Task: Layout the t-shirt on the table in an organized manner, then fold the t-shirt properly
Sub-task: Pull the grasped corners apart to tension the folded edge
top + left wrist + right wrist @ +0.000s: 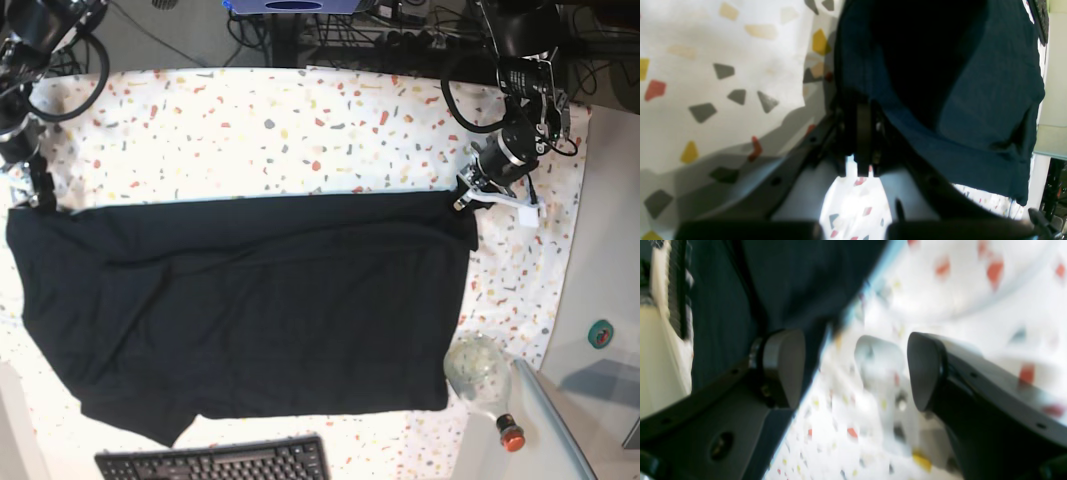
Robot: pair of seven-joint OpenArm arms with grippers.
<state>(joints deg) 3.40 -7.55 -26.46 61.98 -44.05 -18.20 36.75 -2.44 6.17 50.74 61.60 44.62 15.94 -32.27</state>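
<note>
The black t-shirt (250,300) lies spread flat across the speckled table (300,110), with one sleeve at the lower left. My left gripper (463,198) sits at the shirt's far right corner. In the left wrist view its jaws are shut (861,103) right on the shirt's edge (973,100), pinching the cloth. My right gripper (42,198) is at the far left corner. In the right wrist view it stands open (855,370), one finger (783,366) over the cloth (790,280) and the other finger (927,373) over bare table (940,306).
A black keyboard (215,463) lies at the table's front edge, just below the shirt's hem. A clear round bottle (478,368) with a red cap lies at the front right corner. A grey side surface (610,280) with a green tape roll (600,333) borders the right.
</note>
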